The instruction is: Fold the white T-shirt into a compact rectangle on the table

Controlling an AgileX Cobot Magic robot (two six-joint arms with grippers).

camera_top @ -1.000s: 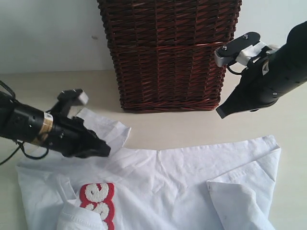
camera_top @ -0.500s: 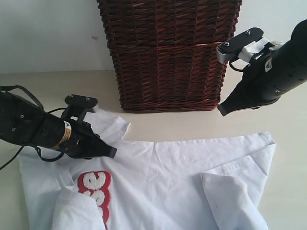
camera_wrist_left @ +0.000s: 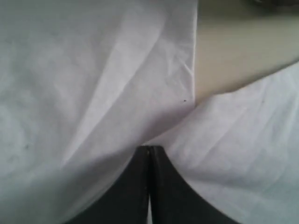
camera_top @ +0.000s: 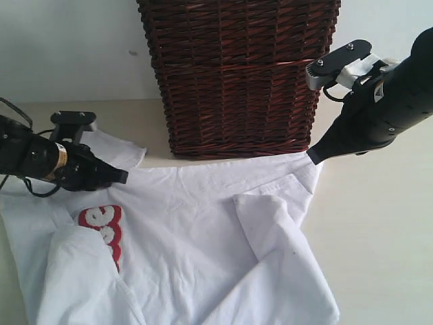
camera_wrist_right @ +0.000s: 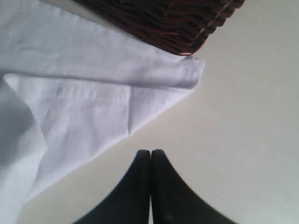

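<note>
On tabletop [camera_top: 379, 237], left and middle: one white T-shirt [camera_top: 196, 230], rumpled, flaps folded over itself, one red patch [camera_top: 103, 227] showing. Far hem touching base of one wicker basket [camera_top: 237, 74] near far edge. Two grippers noted. Left gripper [camera_top: 122, 177]: jaws fully closed, tip on shirt cloth, pinch of shirt clamped. Right gripper [camera_top: 312, 157]: jaws fully closed, empty, over bare tabletop just beside shirt's far right corner.
</note>
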